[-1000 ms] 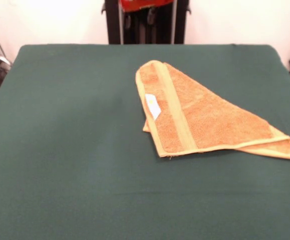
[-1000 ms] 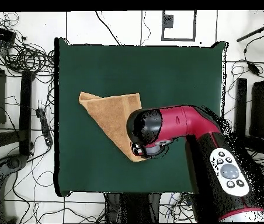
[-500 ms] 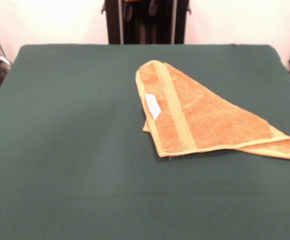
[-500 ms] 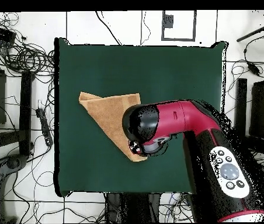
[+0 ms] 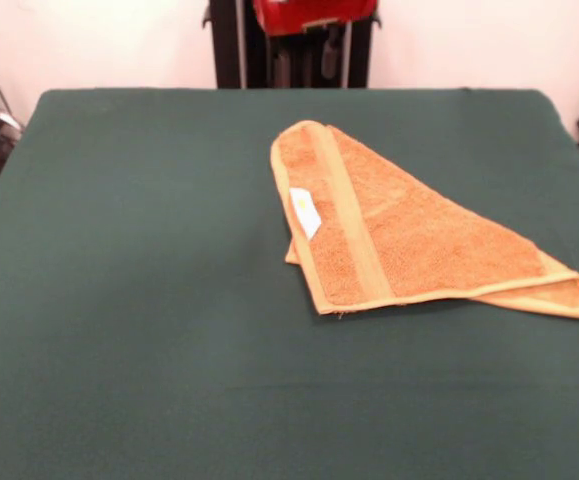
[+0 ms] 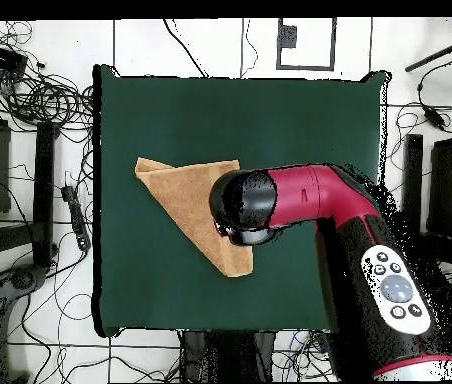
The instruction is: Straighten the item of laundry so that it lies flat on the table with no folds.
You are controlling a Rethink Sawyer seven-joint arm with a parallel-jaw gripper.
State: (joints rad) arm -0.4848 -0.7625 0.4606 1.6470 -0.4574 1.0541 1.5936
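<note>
Tangled cables (image 6: 45,95) on the floor (image 6: 200,40)

Arm (image 6: 300,205) hides towel (image 6: 185,195) edge overhead; lower layer seemingly tucked under.

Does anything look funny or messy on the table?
Yes. The towel is not lying flat: it is folded over on itself into a triangle, with a second layer peeking out along its lower edge and its white tag showing. It also sits crooked on the table. Nothing looks spilled or torn.
</note>
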